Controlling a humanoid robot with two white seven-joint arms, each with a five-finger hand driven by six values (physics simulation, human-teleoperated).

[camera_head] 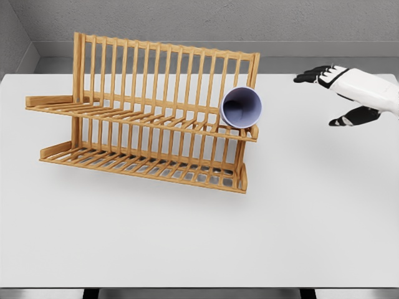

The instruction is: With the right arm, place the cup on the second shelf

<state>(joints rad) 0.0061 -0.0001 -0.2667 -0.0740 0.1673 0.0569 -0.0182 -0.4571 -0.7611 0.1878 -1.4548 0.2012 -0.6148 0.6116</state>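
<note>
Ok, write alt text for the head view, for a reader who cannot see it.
A pale cup stands upright on the upper shelf of a two-tier wooden dish rack, at its right end, mouth toward the camera. The rack stands on a white table. The right robot hand hovers apart to the right, fingers open, holding nothing.

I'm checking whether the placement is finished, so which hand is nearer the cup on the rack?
Right. The right hand hangs open, apart from the cup, off to its right above the table. The left hand is out of view.
</note>
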